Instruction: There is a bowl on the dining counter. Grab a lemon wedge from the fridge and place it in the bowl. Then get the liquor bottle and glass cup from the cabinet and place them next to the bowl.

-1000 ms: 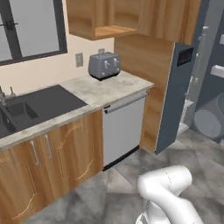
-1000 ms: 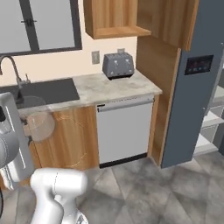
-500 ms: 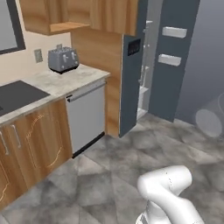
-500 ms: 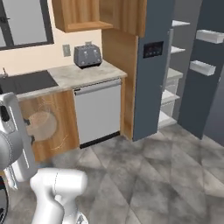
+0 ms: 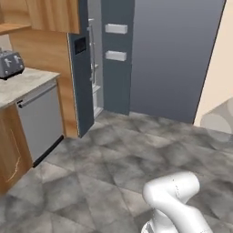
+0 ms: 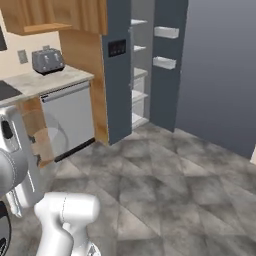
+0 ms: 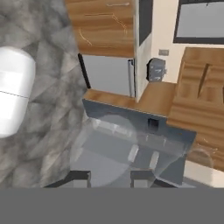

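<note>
**Left base view:** The fridge (image 5: 84,86) stands in the upper middle. Its dark door with the black panel is shut, the other door is swung open, and white shelves show inside to the right of the shut door. Left of the fridge is a dishwasher (image 5: 38,119) under a stone worktop (image 5: 23,84), and a toaster (image 5: 10,63) sits on the worktop at the far left. Well to the right of the fridge, a faint see-through glass cup (image 5: 217,123) shows against the pale wall.

**Right base view:** The fridge (image 6: 118,75) is again open, with white door shelves (image 6: 166,33) to the right of its panel. The toaster (image 6: 47,60) is left of the fridge, below a wooden wall cabinet (image 6: 55,15). The glass cup (image 6: 50,145) shows low and left of the fridge, in front of the dishwasher (image 6: 72,117), beside the arm.

**Hand view:** The gripper (image 7: 110,177) is clenched on the glass cup (image 7: 113,146). The clear wall of the cup rises between the two dark fingertips (image 7: 78,177). The fridge (image 7: 135,131) shows through the cup, with the toaster (image 7: 156,70) beyond it.
</note>
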### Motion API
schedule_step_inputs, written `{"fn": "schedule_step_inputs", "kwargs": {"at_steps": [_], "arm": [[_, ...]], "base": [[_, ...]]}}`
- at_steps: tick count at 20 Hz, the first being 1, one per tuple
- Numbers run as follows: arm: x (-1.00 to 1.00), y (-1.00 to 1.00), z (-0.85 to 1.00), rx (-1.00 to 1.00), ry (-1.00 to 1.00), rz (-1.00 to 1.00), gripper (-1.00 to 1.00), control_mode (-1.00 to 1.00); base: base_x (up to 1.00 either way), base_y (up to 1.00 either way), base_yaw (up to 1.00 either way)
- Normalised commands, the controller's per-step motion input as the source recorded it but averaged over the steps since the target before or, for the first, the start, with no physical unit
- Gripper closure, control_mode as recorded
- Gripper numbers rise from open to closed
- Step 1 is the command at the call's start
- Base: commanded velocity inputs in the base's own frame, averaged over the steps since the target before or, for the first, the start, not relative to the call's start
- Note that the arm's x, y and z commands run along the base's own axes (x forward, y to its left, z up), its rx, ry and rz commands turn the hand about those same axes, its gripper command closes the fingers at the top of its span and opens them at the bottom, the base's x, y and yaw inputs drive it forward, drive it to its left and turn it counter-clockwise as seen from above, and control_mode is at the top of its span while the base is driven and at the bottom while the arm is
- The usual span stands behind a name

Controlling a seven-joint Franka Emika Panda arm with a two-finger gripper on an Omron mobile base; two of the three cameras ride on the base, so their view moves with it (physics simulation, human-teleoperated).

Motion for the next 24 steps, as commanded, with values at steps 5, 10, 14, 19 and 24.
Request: {"fn": "schedule_step_inputs", "kwargs": {"at_steps": [5, 10, 14, 19, 24], "arm": [[0.0, 0.0, 0.0, 0.0, 0.0, 0.0, 1.0, 1.0], [0.0, 0.0, 0.0, 0.0, 0.0, 0.0, 1.0, 1.0], [0.0, 0.0, 0.0, 0.0, 0.0, 0.0, 1.0, 1.0], [0.0, 0.0, 0.0, 0.0, 0.0, 0.0, 1.0, 1.0], [0.0, 0.0, 0.0, 0.0, 0.0, 0.0, 1.0, 1.0]], "base": [[-0.71, -0.2, -0.5], [-0.65, -0.36, -0.47], [-0.62, -0.42, -0.46], [-0.56, -0.5, -0.44], [-0.42, -0.58, -0.4]]}}
